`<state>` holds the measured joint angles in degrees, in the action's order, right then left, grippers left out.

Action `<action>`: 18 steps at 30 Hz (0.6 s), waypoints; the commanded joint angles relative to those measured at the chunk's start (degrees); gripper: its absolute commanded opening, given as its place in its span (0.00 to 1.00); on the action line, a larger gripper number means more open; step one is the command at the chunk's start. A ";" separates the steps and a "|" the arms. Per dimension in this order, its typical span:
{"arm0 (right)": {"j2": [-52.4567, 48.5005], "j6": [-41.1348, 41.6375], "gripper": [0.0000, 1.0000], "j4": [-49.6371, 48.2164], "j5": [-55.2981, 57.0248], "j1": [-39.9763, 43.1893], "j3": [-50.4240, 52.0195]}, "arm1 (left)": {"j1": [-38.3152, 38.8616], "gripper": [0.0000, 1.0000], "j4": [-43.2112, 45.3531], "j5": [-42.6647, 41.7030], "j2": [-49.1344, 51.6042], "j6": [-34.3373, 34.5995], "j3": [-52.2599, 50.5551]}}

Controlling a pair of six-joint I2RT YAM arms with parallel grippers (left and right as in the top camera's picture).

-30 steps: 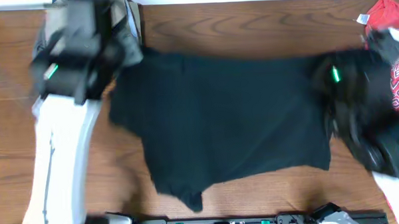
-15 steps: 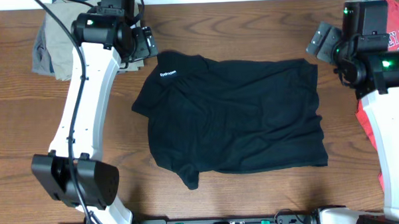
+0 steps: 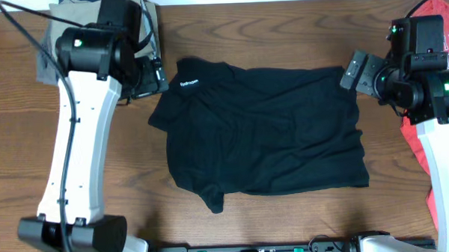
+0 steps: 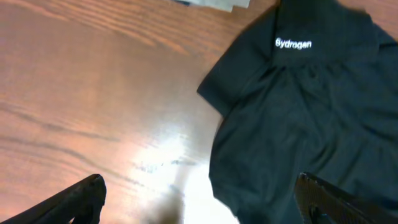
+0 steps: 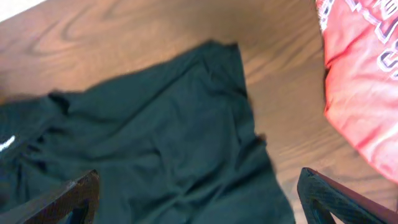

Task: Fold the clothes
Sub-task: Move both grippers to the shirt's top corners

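One of the clothes [image 3: 262, 128], a black T-shirt, lies spread on the table [image 3: 288, 221]. My left gripper [image 3: 151, 75] hovers beside the collar and my right gripper [image 3: 353, 69] beside the opposite edge, both spread wide and empty. The neck label [image 4: 293, 44] reads "Hydrogen".

**Cropped and covered**

Ahead of the left gripper [image 4: 202, 200], the black T-shirt [image 4: 298, 112] runs off the right and bottom edges. Only the tips of that gripper show, in the lower corners. To the right of the right gripper [image 5: 199, 196], the red T-shirt [image 5: 360, 81] is cropped, its lettering unreadable. From overhead, the left arm [image 3: 79, 146] covers part of the trousers [image 3: 46, 65] behind its gripper. The right arm [image 3: 443, 156] covers part of the red T-shirt.
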<state>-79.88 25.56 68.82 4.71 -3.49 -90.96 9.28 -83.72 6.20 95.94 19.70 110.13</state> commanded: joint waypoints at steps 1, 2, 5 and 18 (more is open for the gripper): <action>2.03 -0.74 0.99 1.31 -2.21 -0.02 -0.55 | 0.04 0.98 -1.84 0.35 -5.31 0.98 0.22; 2.36 -0.76 0.99 1.62 -2.21 -0.02 -0.52 | 0.04 0.98 -2.08 0.31 -6.82 0.98 0.13; 2.34 -0.79 0.99 1.90 -2.34 -0.02 -0.44 | 0.07 0.98 -2.14 0.24 -9.20 0.96 -0.50; -3.04 -0.79 0.01 -12.83 -5.60 -2.82 14.10 | 1.60 0.06 18.97 -12.04 -6.88 0.72 -20.59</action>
<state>-81.10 24.86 58.37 0.25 -4.99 -79.83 10.33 -68.05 -2.13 87.57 20.69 94.19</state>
